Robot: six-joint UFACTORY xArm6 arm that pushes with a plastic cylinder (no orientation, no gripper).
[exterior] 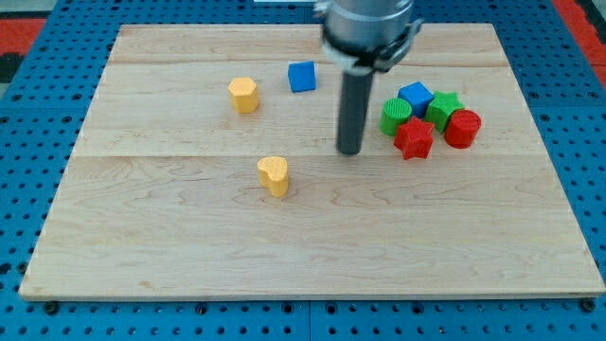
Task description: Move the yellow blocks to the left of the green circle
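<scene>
Camera view, single frame: a pale wooden table (pixel 312 256) of joined planks with visible grain lay on a blue perforated base (pixel 28 189). The arm carried no hand, so no open or closed state applied; it ended in a smooth dark cylindrical rod hanging from a grey metal housing (pixel 367 28). My tip (pixel 350 152) rested on the wood near the middle of the table, apart from every block.

Two yellow blocks, both matte and plastic-looking, lay on the view's left of the tip. The yellow heart-shaped block (pixel 274 175) sat below and left of the tip. The other yellow block (pixel 243 95), many-sided with rounded edges, sat higher up, well apart from the first. A blue cube (pixel 302 76) stood to the right of it, near the view's top.

The green circle (pixel 397 115), a short ribbed cylinder, lay just right of the tip, at the left edge of a tight cluster. Packed against it were a second blue block (pixel 415 96), a red star (pixel 414 139), a green block (pixel 442 108) of unclear shape, and a red cylinder (pixel 463 128).
</scene>
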